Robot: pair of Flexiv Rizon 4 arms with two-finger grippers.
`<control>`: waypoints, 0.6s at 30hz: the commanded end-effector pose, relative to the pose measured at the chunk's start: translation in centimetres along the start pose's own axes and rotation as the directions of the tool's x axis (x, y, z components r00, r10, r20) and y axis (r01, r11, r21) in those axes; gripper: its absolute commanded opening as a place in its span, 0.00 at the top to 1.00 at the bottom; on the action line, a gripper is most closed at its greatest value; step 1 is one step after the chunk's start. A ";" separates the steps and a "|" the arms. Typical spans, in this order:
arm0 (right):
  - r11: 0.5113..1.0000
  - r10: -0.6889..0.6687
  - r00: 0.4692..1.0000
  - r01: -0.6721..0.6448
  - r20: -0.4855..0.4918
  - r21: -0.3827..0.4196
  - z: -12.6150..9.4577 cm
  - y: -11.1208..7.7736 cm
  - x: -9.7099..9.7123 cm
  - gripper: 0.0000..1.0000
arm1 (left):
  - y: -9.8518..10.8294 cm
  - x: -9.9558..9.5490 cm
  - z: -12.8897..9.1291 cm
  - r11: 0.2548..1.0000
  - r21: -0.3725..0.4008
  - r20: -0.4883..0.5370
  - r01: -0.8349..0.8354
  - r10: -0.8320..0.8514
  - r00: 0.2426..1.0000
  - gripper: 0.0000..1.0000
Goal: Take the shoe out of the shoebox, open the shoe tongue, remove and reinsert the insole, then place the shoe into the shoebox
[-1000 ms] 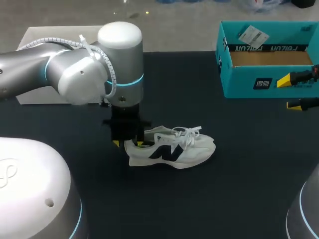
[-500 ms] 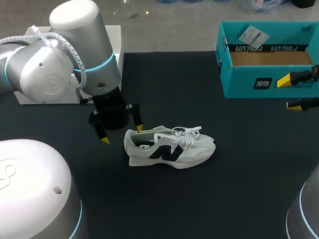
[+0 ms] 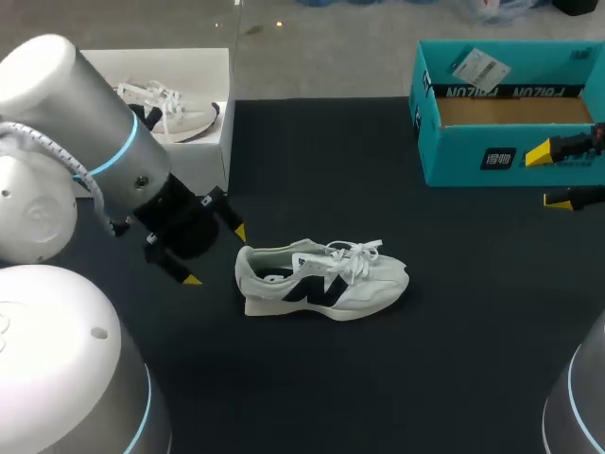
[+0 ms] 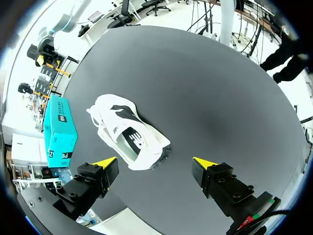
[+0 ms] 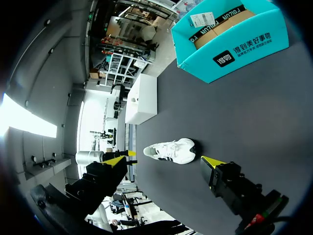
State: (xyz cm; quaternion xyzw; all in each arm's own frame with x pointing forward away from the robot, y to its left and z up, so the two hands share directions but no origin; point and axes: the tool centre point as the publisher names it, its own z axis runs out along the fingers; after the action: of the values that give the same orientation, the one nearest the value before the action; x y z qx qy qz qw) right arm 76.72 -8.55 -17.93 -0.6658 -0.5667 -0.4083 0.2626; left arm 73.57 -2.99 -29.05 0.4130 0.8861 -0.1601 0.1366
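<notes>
A white sneaker with a dark side logo (image 3: 321, 279) lies on its sole on the black table, toe to the right, laces loose. My left gripper (image 3: 216, 255) hangs open just left of the heel, touching nothing. In the left wrist view the sneaker (image 4: 129, 139) is just ahead of the open left gripper (image 4: 155, 162), heel end nearest. The teal shoebox (image 3: 492, 156) stands open at the back right. My right gripper (image 3: 553, 177) is open in front of the box, and in its own view the right gripper (image 5: 165, 160) looks toward the distant sneaker (image 5: 171, 151) and the shoebox (image 5: 230, 44).
A white box (image 3: 203, 151) holding a second white sneaker (image 3: 170, 109) stands at the back left, close behind my left arm. It also shows as the white box (image 5: 142, 98) in the right wrist view. Bare black tabletop (image 3: 454, 331) lies between sneaker and shoebox.
My left gripper let go at the sneaker's heel, opened wide and drew back to the left. The arm's retreat uncovered the white box. The sneaker and the right arm stayed put.
</notes>
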 end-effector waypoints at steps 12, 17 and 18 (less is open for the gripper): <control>1.000 0.001 1.000 -0.001 0.002 0.000 0.1 0.0 0.0 0.00 | 1.8 0.8 0.2 0.803 0.453 0.185 0.387 -0.510 0.840 0.00; 1.000 0.001 1.000 -0.001 0.002 0.000 0.1 0.0 0.0 0.00 | 2.6 0.9 0.3 0.730 0.544 0.126 0.414 -0.559 0.820 0.00; 1.000 0.001 1.000 -0.001 0.002 0.000 0.1 0.0 0.0 0.00 | 2.6 0.9 0.3 0.712 0.559 0.118 0.424 -0.575 0.810 0.00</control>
State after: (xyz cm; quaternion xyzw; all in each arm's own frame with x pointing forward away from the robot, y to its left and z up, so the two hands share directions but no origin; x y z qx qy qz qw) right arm 76.72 -8.55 -17.93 -0.6658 -0.5666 -0.4083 0.2625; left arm 74.56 -1.13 -29.50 0.1923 0.8856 -0.3981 0.1424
